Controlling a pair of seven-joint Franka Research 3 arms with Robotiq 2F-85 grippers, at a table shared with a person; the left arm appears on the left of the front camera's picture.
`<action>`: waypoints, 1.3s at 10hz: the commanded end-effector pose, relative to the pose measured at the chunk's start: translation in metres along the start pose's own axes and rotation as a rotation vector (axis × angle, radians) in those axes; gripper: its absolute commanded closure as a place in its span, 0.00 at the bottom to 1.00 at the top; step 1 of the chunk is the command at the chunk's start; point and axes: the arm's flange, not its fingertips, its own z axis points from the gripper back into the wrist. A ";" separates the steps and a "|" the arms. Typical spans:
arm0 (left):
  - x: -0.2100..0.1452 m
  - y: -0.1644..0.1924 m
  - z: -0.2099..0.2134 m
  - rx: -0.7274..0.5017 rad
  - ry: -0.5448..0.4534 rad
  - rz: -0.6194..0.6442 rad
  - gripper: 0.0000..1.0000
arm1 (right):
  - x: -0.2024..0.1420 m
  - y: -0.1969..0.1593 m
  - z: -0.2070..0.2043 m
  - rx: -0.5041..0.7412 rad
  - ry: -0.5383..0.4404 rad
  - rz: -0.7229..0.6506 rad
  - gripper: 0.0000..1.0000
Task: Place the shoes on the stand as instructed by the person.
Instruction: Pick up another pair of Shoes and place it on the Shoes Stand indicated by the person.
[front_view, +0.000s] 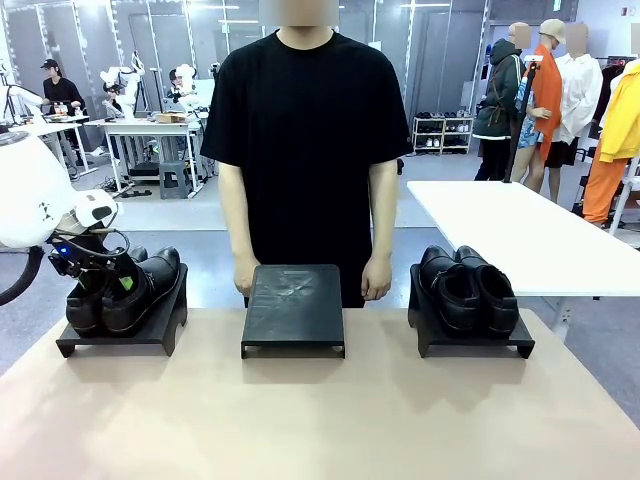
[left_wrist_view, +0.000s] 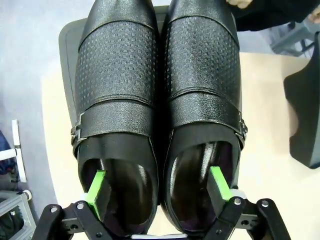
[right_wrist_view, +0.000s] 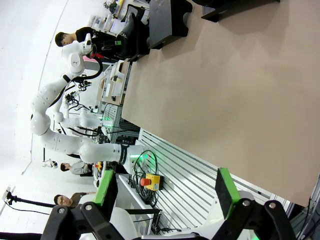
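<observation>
A busy lab behind, and up front a tan table (front_view: 320, 410) carrying three low black stands. The person (front_view: 305, 140) in the black T-shirt stands at the far edge, hands resting just behind the middle stand (front_view: 293, 308), which is bare. On the left stand (front_view: 125, 330) sits one pair of shoes (front_view: 125, 290), side by side, and the left gripper (left_wrist_view: 157, 192) is right there with its jaws spread, one green pad (left_wrist_view: 96, 187) dipped inside each shoe's opening. The other pair (front_view: 468, 288) sits on the right stand (front_view: 470, 335). The right gripper (right_wrist_view: 162, 192) hangs wide open over bare table, gripping nothing.
</observation>
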 end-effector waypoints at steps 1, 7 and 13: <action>0.005 0.001 -0.001 0.001 -0.006 0.000 0.02 | -0.001 0.003 0.003 0.001 0.006 0.007 0.00; -0.001 0.005 0.031 -0.038 -0.004 -0.031 0.02 | -0.001 0.003 0.003 0.001 0.006 0.007 0.00; -0.105 0.104 0.167 -0.612 0.209 -0.036 0.02 | -0.001 0.003 0.003 0.001 0.006 0.007 0.00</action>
